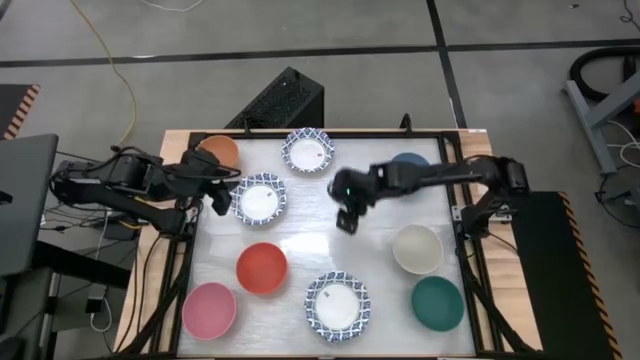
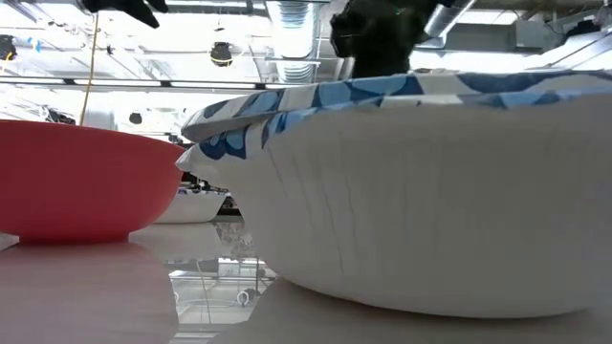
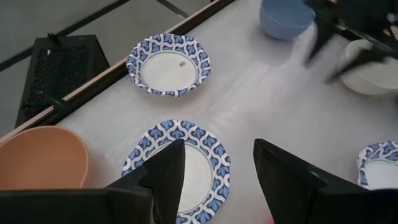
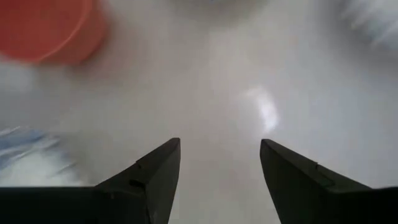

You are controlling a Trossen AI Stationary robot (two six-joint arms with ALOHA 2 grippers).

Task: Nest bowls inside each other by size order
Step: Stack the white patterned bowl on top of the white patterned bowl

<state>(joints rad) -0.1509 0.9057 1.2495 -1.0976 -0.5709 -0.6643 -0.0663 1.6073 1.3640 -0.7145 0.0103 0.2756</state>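
Bowls stand apart on the white table top: orange (image 1: 218,152), blue-rimmed white ones at far centre (image 1: 308,151), at left centre (image 1: 260,199) and at near centre (image 1: 337,305), red (image 1: 262,267), pink (image 1: 209,310), blue (image 1: 410,163), cream (image 1: 417,249) and teal (image 1: 437,303). My left gripper (image 1: 217,203) is open and empty, just left of the left-centre patterned bowl (image 3: 180,168). My right gripper (image 1: 347,220) is open and empty over bare table at the middle, with the red bowl (image 4: 50,28) beyond its fingers.
A raised frame edges the table (image 1: 190,250). A black box (image 1: 280,100) stands on the floor beyond the far edge. Bare table top lies at the middle, between the bowls. In the low view the near-centre patterned bowl (image 2: 430,191) fills most of the picture.
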